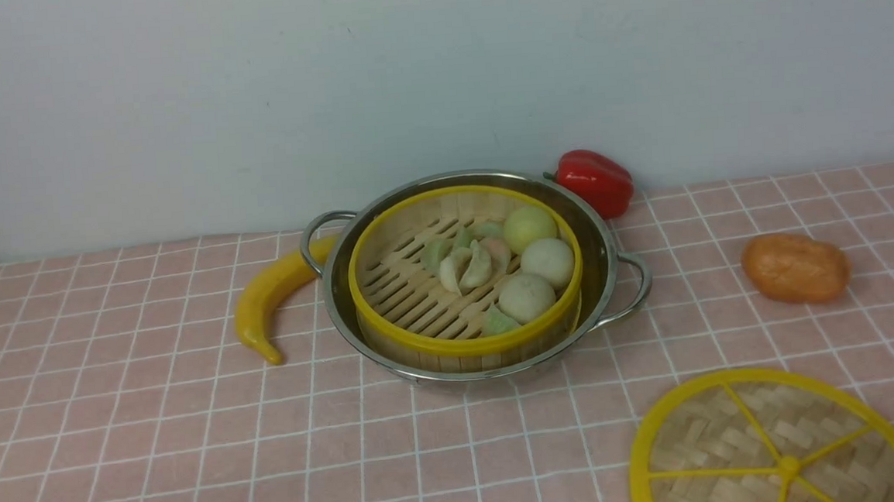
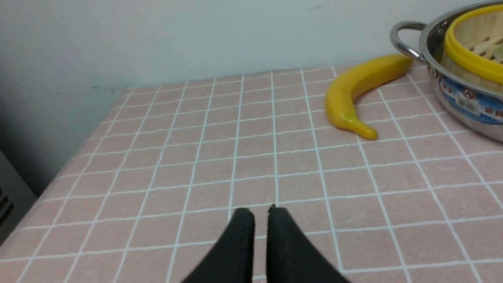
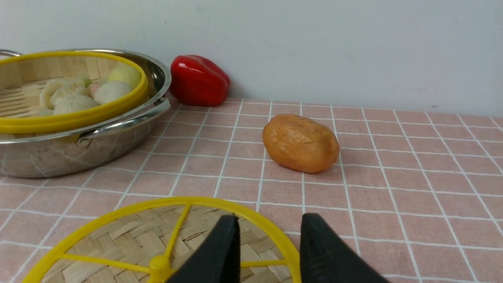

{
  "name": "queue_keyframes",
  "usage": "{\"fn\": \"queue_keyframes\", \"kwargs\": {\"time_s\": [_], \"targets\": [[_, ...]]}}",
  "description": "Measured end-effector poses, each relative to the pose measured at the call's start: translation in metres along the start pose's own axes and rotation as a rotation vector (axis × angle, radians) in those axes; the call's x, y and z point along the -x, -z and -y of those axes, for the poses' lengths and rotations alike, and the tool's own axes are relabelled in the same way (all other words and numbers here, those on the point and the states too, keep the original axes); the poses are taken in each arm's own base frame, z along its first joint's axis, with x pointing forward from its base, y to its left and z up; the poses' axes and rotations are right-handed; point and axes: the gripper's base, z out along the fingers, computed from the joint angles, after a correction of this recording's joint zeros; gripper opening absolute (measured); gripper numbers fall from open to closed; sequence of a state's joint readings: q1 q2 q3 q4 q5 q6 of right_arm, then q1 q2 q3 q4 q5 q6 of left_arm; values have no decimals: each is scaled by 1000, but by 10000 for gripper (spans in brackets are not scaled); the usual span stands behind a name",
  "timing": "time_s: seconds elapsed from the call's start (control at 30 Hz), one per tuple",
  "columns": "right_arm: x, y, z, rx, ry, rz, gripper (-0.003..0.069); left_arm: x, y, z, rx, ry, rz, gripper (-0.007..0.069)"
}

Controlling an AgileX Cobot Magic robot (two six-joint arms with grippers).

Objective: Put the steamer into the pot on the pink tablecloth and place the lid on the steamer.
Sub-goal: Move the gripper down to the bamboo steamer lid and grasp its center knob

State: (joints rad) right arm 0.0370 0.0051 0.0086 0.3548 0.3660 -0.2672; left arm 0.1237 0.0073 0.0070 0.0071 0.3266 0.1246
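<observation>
Lid [image 3: 129,236] flat on cloth just below right hand [image 3: 270,218], fingers apart, empty. Steamer [image 1: 464,281] forward-left of lid. Left hand [image 2: 258,210] slit-open, empty, farther.

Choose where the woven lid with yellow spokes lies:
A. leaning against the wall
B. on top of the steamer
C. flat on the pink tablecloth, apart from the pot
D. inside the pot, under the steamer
C: the lid lies flat on the pink tablecloth, nearer the front camera than the pot and not touching it, while the steamer inside the pot stands uncovered.
</observation>
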Motion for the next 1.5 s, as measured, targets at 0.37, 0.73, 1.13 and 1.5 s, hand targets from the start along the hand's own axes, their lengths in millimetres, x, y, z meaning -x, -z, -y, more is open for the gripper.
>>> {"fn": "queue_keyframes", "kwargs": {"time_s": [0.37,0.73,1.13,1.5], "targets": [[0,0,0,0,0,0,243,0,0,0,1,0,8,68],[0,0,0,0,0,0,243,0,0,0,1,0,8,85],[69,25,-6,27,-61,256,243,0,0,0,1,0,8,104],[109,51,-17,145,-236,346,243,0,0,0,1,0,8,118]]}}
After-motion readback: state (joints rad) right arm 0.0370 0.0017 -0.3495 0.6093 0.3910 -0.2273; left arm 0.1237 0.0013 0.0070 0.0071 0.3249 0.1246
